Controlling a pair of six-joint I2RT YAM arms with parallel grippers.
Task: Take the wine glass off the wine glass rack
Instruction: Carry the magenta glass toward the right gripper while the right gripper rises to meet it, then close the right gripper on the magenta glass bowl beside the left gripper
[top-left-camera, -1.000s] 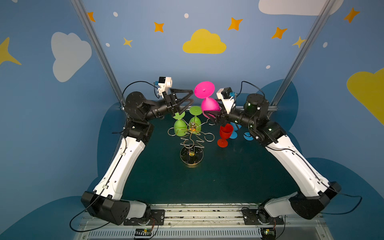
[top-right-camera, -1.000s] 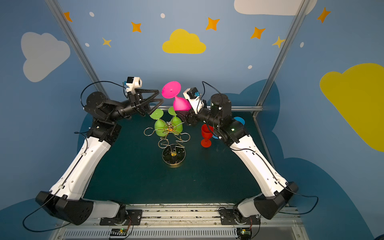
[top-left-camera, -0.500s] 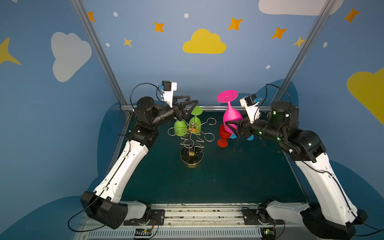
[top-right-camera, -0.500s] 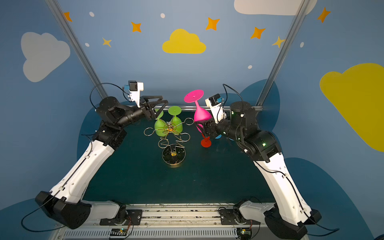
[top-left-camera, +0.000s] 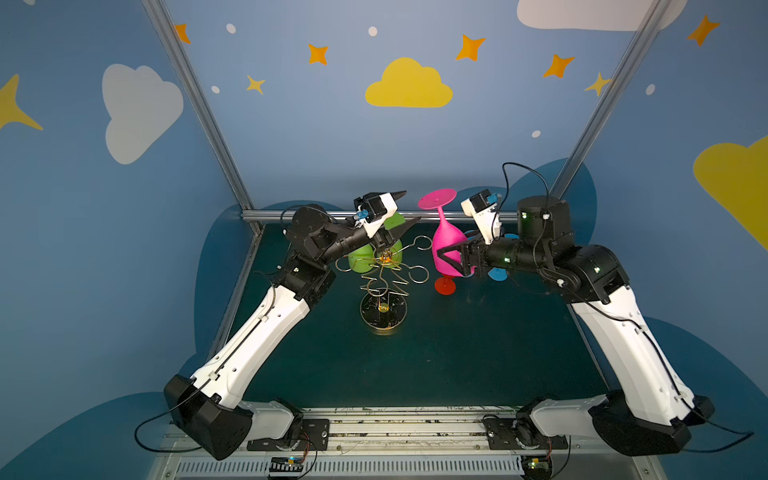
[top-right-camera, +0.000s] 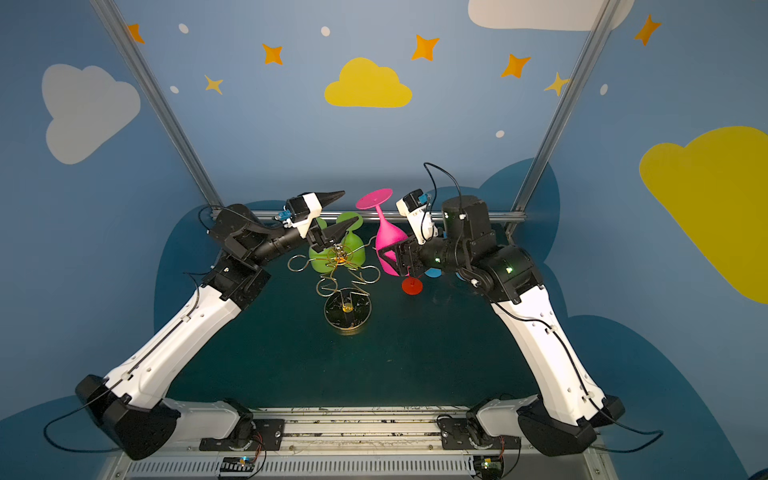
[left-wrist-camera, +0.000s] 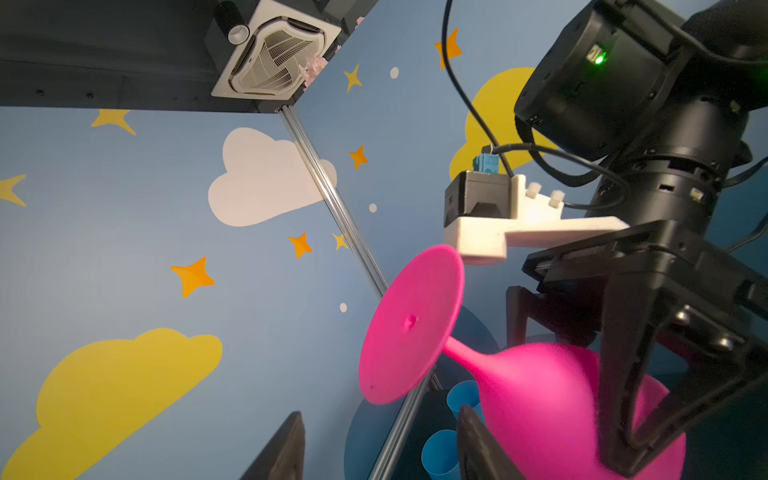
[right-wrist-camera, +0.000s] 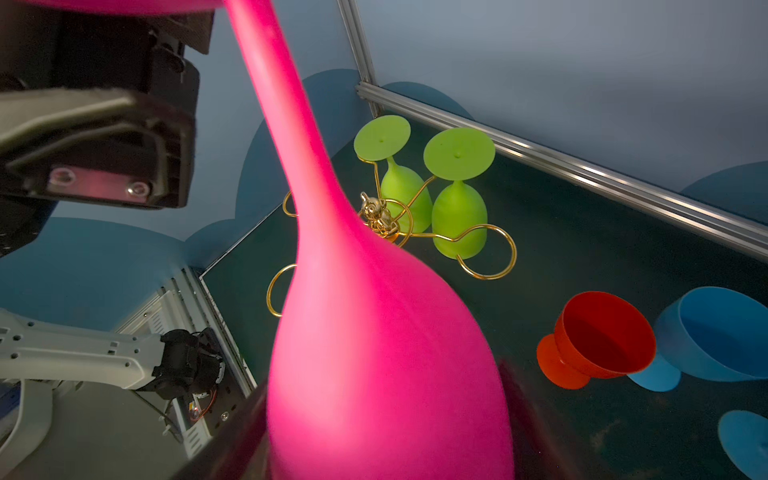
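Observation:
The pink wine glass (top-left-camera: 446, 245) (top-right-camera: 388, 245) hangs upside down, foot up, clear of the rack and to its right. My right gripper (top-left-camera: 446, 262) (top-right-camera: 388, 259) (right-wrist-camera: 382, 449) is shut on its bowl (right-wrist-camera: 374, 353). The gold wine glass rack (top-left-camera: 382, 311) (top-right-camera: 347, 307) (right-wrist-camera: 378, 216) stands mid-table with two green glasses (top-left-camera: 359, 259) (top-right-camera: 353, 245) (right-wrist-camera: 459, 216) hanging from its loops. Above those, my left gripper (top-left-camera: 411, 205) (top-right-camera: 350, 205) (left-wrist-camera: 380, 440) is open and holds nothing. It points toward the pink glass (left-wrist-camera: 540, 399) without touching it.
A red glass (top-left-camera: 444, 286) (top-right-camera: 411, 286) (right-wrist-camera: 602, 336) stands upright on the dark mat just below the pink bowl. Blue glasses (top-left-camera: 496, 273) (right-wrist-camera: 719, 332) (left-wrist-camera: 440, 453) stand behind it near the right arm. The back rail (top-left-camera: 415, 215) runs close behind the rack.
My right arm has carried the pink glass to the right, away from the rack and a little lower. The left gripper has stayed above the rack, and its jaws have narrowed.

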